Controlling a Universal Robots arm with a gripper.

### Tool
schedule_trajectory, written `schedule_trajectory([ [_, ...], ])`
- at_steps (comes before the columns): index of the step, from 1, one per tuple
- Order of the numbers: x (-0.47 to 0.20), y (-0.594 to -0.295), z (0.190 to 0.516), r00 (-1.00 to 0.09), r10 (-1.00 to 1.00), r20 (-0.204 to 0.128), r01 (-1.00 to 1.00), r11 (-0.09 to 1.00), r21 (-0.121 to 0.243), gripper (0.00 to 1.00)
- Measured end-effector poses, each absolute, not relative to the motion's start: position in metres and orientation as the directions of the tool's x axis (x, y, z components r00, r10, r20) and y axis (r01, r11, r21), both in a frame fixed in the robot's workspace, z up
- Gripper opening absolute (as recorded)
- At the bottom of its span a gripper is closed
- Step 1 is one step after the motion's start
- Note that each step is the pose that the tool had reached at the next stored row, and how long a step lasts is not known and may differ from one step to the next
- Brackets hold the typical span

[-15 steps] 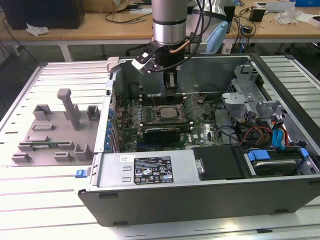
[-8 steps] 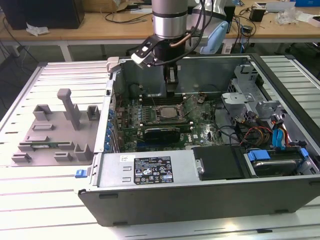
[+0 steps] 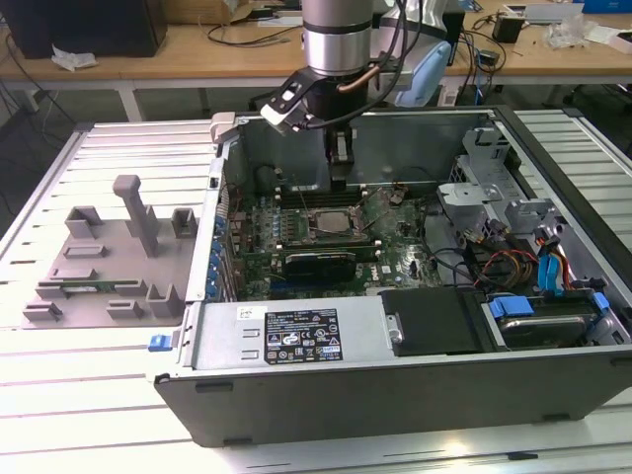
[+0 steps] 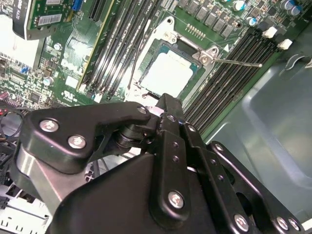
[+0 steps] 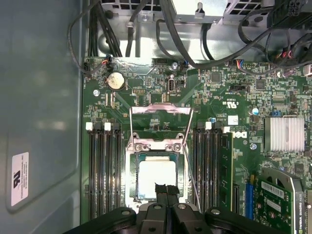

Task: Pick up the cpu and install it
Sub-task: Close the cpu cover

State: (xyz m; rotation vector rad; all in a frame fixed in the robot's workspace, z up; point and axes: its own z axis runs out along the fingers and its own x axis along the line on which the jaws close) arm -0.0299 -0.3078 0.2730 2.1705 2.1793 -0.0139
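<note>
The cpu [image 5: 156,176] lies flat in the motherboard socket, its silver top bright in both wrist views [image 4: 170,73]. In the exterior view the cpu [image 3: 332,219] is in the middle of the board inside the open computer case [image 3: 296,341]. My gripper [image 3: 339,176] hangs a little above the socket's back edge, apart from the chip. Its black fingertips [image 5: 161,188] are pressed together with nothing between them, so the gripper [image 5: 166,187] is shut and empty. The socket's metal bracket [image 5: 161,117] stands flipped open, and its thin lever [image 5: 191,165] lies alongside.
A grey fixture plate [image 3: 109,262] with upright blocks lies at the exterior view's left, outside the case. Memory slots [image 5: 103,165] flank the socket. A graphics card [image 3: 318,263], a black drive bay [image 3: 434,321] and bundled cables [image 3: 513,262] crowd the case.
</note>
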Motion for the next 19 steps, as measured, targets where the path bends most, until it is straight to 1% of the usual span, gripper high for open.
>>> schedule_trajectory([
  [19, 0.012, -0.308, 0.273, -0.003, 0.999, -0.053, 0.999, 0.005, 0.04, 0.11],
])
